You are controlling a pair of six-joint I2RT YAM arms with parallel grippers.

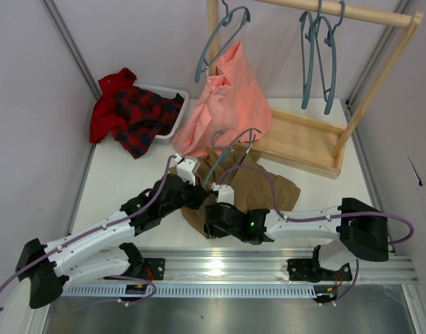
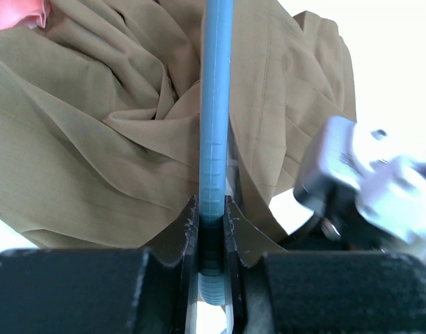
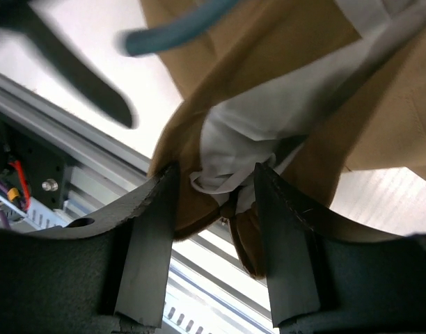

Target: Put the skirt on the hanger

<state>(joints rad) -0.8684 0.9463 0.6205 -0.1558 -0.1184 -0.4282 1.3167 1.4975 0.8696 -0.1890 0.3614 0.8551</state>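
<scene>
The khaki skirt (image 1: 269, 186) lies crumpled on the table in front of both arms. A slate-blue hanger (image 1: 234, 147) stands tilted over it, hook up. My left gripper (image 1: 201, 186) is shut on the end of one of the hanger's shoulders; in the left wrist view the shoulder (image 2: 216, 104) runs straight up from between the jaws (image 2: 213, 216), with the skirt (image 2: 101, 153) behind it. My right gripper (image 1: 209, 219) sits at the skirt's near edge. Its jaws (image 3: 214, 174) stand apart, with a hanging fold of skirt (image 3: 282, 62) and white lining (image 3: 248, 132) between them. A blurred hanger end (image 3: 171, 35) shows above.
A salmon-pink garment (image 1: 227, 97) hangs from a hanger on the wooden rack (image 1: 303, 136). Spare hangers (image 1: 317, 56) hang at its right. A red-and-black plaid garment (image 1: 140, 111) fills a white basket (image 1: 172, 94) at back left. A metal rail (image 1: 220, 268) borders the near edge.
</scene>
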